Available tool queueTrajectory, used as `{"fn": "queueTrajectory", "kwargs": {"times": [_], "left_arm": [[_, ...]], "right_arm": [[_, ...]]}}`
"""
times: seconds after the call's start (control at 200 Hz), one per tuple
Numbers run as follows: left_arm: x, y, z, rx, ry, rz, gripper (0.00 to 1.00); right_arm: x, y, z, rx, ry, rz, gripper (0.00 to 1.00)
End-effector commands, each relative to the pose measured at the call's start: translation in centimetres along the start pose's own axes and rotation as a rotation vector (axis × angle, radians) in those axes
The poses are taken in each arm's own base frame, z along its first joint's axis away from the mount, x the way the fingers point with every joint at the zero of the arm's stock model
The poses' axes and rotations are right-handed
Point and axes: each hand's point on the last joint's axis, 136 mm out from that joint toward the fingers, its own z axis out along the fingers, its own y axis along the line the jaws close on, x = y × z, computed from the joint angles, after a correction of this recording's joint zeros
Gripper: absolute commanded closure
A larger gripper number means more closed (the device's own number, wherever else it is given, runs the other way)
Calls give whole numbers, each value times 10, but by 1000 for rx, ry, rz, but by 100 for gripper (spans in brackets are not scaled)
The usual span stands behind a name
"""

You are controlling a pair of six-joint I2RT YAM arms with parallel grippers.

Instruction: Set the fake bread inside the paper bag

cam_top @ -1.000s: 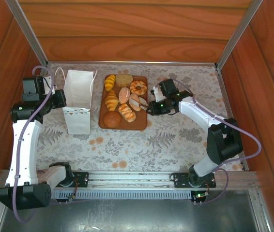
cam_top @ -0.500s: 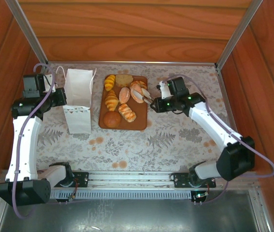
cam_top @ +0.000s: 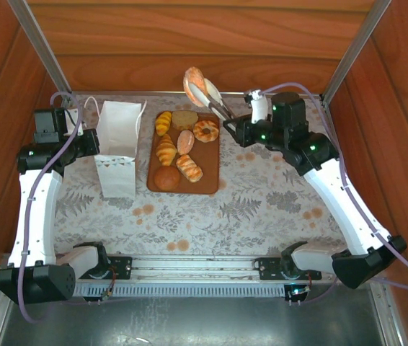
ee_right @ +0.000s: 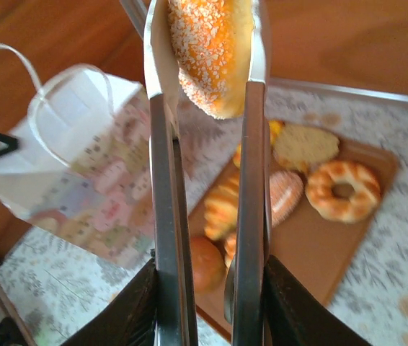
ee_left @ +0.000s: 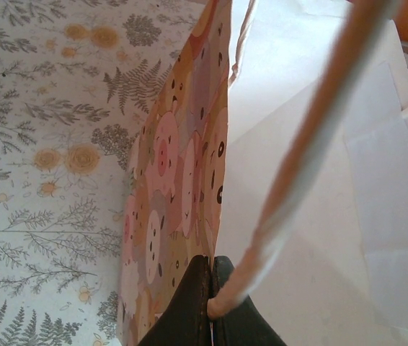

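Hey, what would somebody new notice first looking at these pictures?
First, the orange sugar-crusted toy roll, held up in the air near the tray's far end by long metal tongs that the right gripper squeezes. Next, the white paper bag with pastel patterned sides standing at the left, its edge clamped by the left gripper, beside the flat brown tray of toy pastries.

Left jaws clamp the paper bag [ee_left: 301, 245] edge at its cord handle [ee_left: 306, 148]
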Motion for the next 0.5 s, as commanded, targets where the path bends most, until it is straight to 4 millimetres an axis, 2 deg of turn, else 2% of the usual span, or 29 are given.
{"fn": "queueTrajectory", "kwargs": {"times": [0.0, 0.15, 0.28, 0.375, 0.495], "left_arm": [[-7, -9, -5, 31, -13, 10, 100], [-7, -10, -5, 33, -13, 11, 100], [-9, -11, -8, 37, -20, 19, 100], [-10, -12, -8, 38, -23, 23, 100], [-11, -13, -10, 43, -30, 28, 100]], "right_arm": [[-40, 40, -10, -109, -122, -71, 87], [-60, 79, -4, -195, -163, -143, 87], [-69, 110, 11, -253, -173, -189, 87], [-69, 131, 29, -289, -164, -214, 87], [-60, 148, 55, -311, -120, -231, 87]]}}
